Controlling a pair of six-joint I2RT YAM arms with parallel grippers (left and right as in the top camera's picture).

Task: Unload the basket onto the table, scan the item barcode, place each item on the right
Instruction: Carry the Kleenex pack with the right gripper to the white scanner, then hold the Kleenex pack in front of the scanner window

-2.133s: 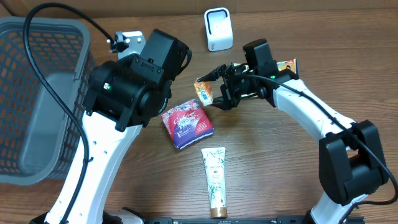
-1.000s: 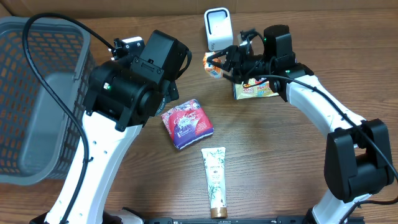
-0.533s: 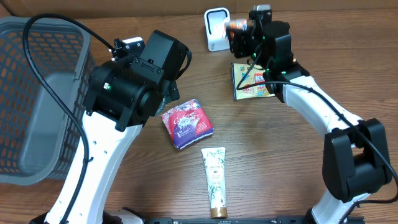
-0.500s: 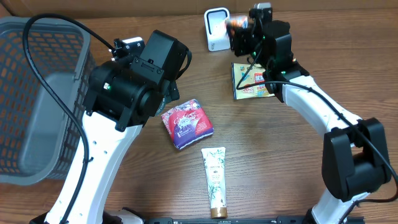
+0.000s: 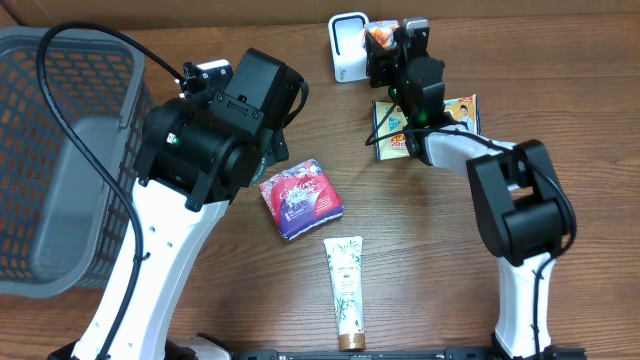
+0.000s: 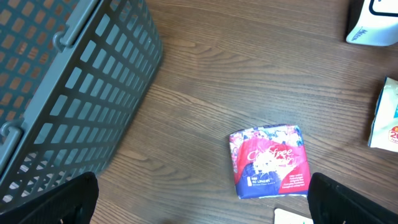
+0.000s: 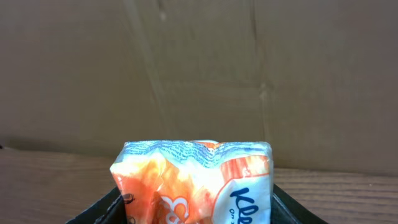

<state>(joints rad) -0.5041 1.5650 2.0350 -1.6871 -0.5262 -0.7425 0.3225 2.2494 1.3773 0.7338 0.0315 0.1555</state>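
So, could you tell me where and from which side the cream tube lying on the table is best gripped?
Probably across the mid-body of the cream tube, coming straight down from above. It lies flat on the table, with its brown cap toward the robot. Its long sides are close together and free, and the red packet lies apart from it.

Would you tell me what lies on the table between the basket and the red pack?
Nothing: in the left wrist view only bare table separates the basket from the red pack. Overhead, the left arm hides that stretch.
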